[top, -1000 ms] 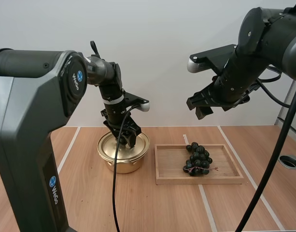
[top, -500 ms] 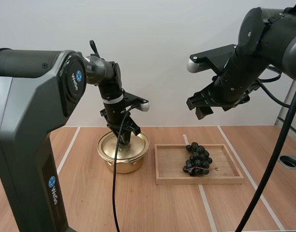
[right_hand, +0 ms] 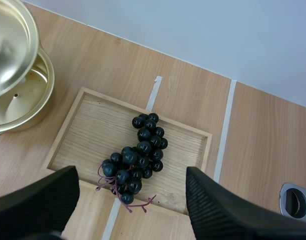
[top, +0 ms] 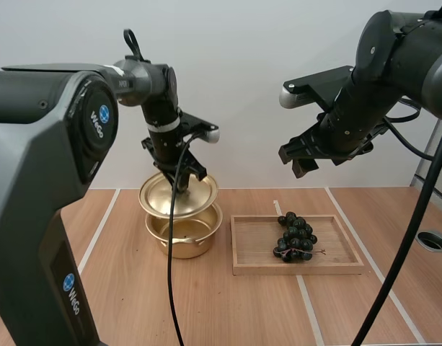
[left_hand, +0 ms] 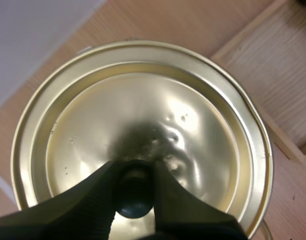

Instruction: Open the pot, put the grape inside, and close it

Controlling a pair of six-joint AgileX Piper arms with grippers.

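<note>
1. The table (top: 134, 288) is light wood with a fine straight grain. Pale tape lines (top: 307, 310) cross it, and a metal-rimmed round hole (top: 431, 240) is set near its right edge. A plain pale wall (top: 242, 86) rises behind it.
2. The pot (top: 184, 236) stands on the table just left of the tray. It is round, shallow and made of polished brass-gold metal, and its open mouth shows a shiny inner floor.
3. The lid (top: 179, 193) is a round disc of the same gold metal with a stepped, ringed rim. It is glossy enough to mirror dark shapes. It hangs above the open pot, slightly tilted.
4. The left gripper (top: 184, 179) points down onto the lid's centre. Its ribbed black fingers (left_hand: 95, 200) pinch the small dark round knob (left_hand: 134, 197) between their tips.
5. The wooden tray (top: 249, 268) is rectangular and shallow, with a raised rim and a pale grain. It lies flat to the right of the pot.
6. The grapes (top: 296, 236) are a bunch of dark, glossy round berries on reddish stems. They lie inside the tray, near its middle.
7. The right gripper (top: 304, 164) hangs high over the tray, well apart from the grapes. Its matte black fingers (right_hand: 38, 205) are spread wide, with nothing between them.
</note>
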